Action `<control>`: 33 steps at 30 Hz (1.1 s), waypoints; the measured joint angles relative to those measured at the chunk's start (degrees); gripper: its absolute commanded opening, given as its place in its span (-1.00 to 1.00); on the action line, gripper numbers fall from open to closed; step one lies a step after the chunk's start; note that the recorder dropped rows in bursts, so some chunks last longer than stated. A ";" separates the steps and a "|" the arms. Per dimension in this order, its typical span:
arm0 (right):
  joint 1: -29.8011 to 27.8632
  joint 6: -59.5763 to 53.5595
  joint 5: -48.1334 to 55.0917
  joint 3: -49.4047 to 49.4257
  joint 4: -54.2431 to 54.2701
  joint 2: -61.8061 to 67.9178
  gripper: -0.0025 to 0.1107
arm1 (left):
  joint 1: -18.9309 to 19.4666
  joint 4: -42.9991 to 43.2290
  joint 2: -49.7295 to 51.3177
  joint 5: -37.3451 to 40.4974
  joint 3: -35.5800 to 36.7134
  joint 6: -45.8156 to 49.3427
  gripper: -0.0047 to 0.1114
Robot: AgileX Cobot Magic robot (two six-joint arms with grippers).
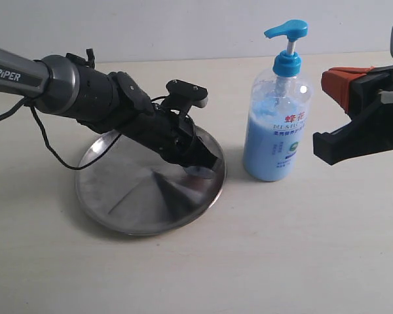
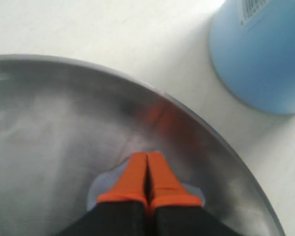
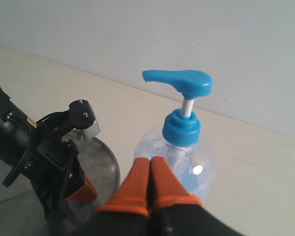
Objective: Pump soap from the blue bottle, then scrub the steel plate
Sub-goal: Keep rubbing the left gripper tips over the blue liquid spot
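While the shut left pincer point(image 2: 147, 157) rests on the soap smear point(image 2: 102, 184) near the rim of the plate point(image 1: 128, 196), beside the bottle point(image 1: 276, 140) — right pincer point(image 3: 150, 164) shut, empty, by the pump point(image 3: 179, 83) — edge pressure could tip the plate.

The steel plate point(image 1: 141, 199) is bare grey metal with a dull, scuffed sheen and blurred reflections. The blue bottle point(image 1: 277, 131) is clear glossy plastic with a printed label, and its pump head point(image 1: 287, 30) is smooth, opaque blue plastic. The soap point(image 1: 262, 157) inside looks milky. The counter point(image 1: 301, 255) is pale, smooth and matt. The left tool point(image 2: 147, 160) and right tool point(image 3: 151, 164) have matt orange tips on black bodies.
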 measured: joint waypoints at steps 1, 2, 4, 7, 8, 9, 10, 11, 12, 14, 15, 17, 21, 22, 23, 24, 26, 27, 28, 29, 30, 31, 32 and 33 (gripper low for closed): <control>0.00 0.00 0.00 0.00 0.00 0.00 -0.96 | 0.00 0.55 0.00 -0.16 0.00 0.00 -0.92; 0.00 0.00 0.00 0.00 0.00 0.00 -0.96 | 0.00 1.47 0.00 -0.29 0.00 -0.25 -0.92; 0.00 0.00 0.00 0.00 0.00 0.00 -0.96 | 0.26 3.14 0.00 -0.29 0.00 -1.31 -0.92; 0.00 0.00 0.00 0.00 0.00 0.00 -0.96 | 1.01 6.73 0.00 -0.17 0.00 -4.34 -0.92; 0.00 0.00 0.00 0.00 0.00 0.00 -0.96 | 1.27 8.06 0.00 -0.03 0.00 -5.51 -0.92; 0.00 0.00 0.00 0.00 0.00 0.00 -0.96 | 1.71 9.27 0.00 0.23 0.00 -6.61 -0.92; 0.00 0.00 0.00 0.00 0.00 0.00 -0.96 | 2.02 10.48 0.00 0.64 0.00 -7.67 -0.92; 0.00 0.00 0.00 0.00 0.00 0.00 -0.96 | 2.26 11.49 0.00 1.04 0.00 -8.57 -0.92; 0.00 0.00 0.00 0.00 0.00 0.00 -0.96 | 2.26 12.32 -0.11 1.40 0.00 -9.15 -0.92; 0.00 0.00 0.00 0.00 0.00 0.00 -0.96 | 2.39 13.15 -0.21 2.45 0.00 -9.86 -0.92; 0.00 0.00 0.00 0.00 0.00 0.00 -0.96 | 2.48 13.52 -0.32 3.13 -0.12 -10.05 -0.92; 0.00 0.00 0.00 0.00 0.00 0.00 -0.96 | 2.48 13.61 -0.32 4.35 -0.12 -10.33 -0.92; 0.00 0.00 0.11 0.00 0.00 0.00 -0.96 | 2.04 13.89 -0.43 6.16 -0.22 -10.51 -0.92; 0.00 0.00 0.11 0.00 0.00 0.00 -0.96 | 1.90 13.89 -0.43 6.41 -0.26 -10.51 -0.92; 0.00 0.00 0.11 0.00 0.00 0.00 -0.96 | 1.52 13.89 -0.51 6.54 -0.26 -10.51 -0.92; 0.00 0.00 0.11 0.00 0.00 0.00 -0.96 | 1.25 13.89 -0.55 6.71 -0.26 -10.51 -0.92; 0.00 0.00 0.11 0.00 0.00 0.00 -0.96 | 0.53 13.89 -0.66 6.93 -0.26 -10.51 -0.92; 0.00 0.00 0.11 0.00 0.00 0.00 -0.96 | 0.10 13.89 -0.66 6.93 -0.26 -10.51 -0.92; 0.00 0.00 0.11 0.00 0.00 0.00 -0.96 | -0.21 13.76 -0.66 6.93 -0.26 -10.51 -0.92; 0.00 0.00 0.11 0.00 0.00 0.00 -0.96 | -0.46 13.53 -0.66 6.93 -0.26 -10.51 -0.92; 0.00 0.00 0.11 0.00 0.00 0.00 -0.96 | -0.82 13.39 -0.66 6.93 -0.26 -10.51 -0.92; 0.00 0.00 0.11 0.00 0.00 0.00 -0.96 | -1.05 13.41 -0.66 6.93 -0.26 -10.51 -0.92; 0.00 0.00 0.11 0.00 0.00 0.00 -0.96 | -1.31 13.25 -0.66 6.68 -0.26 -10.51 -0.92; 0.00 0.00 0.11 0.00 0.00 0.00 -0.96 | -1.33 13.26 -0.66 6.45 -0.26 -10.51 -0.92</control>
